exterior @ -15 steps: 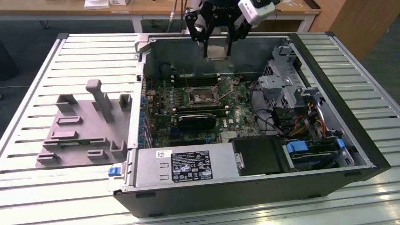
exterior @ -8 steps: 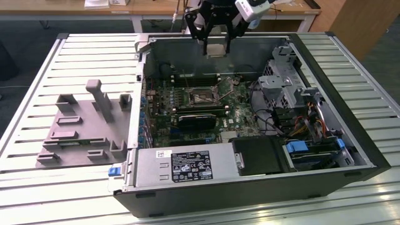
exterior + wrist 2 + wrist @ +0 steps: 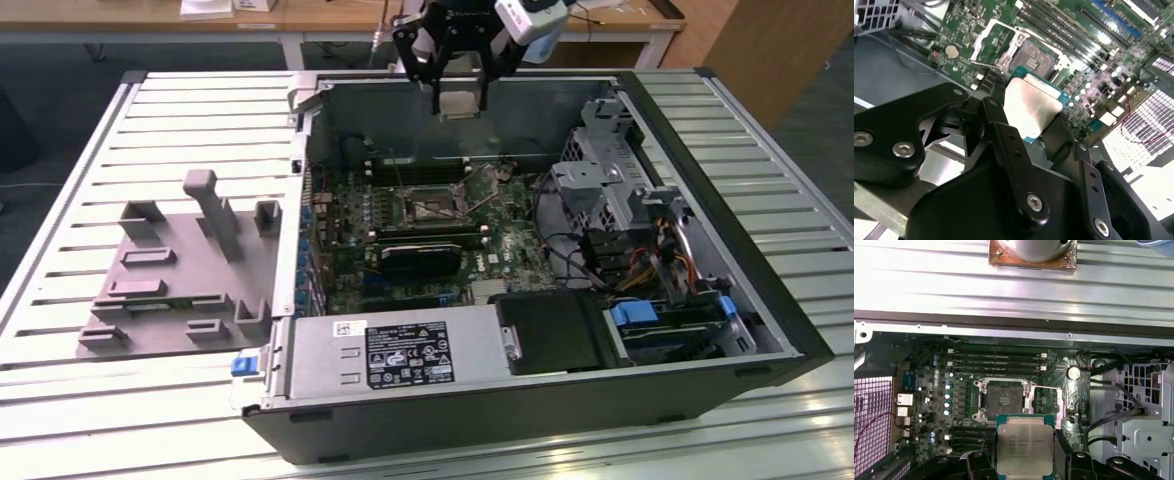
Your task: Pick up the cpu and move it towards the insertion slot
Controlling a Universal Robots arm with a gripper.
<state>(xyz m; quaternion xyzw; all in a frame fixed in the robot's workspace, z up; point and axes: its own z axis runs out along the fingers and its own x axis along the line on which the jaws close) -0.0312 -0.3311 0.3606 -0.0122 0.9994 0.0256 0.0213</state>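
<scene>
First wrist view, nearest the camera: my gripper has its black fingers closed on opposite edges of the cpu, which I hold above the motherboard. I judge the chip light, rigid and slick on its metal top, delicate underneath; edge contact is the safe hold. Just beyond it lies the insertion slot, its frame open. Farther off, the computer case rests on a slatted table.
</scene>
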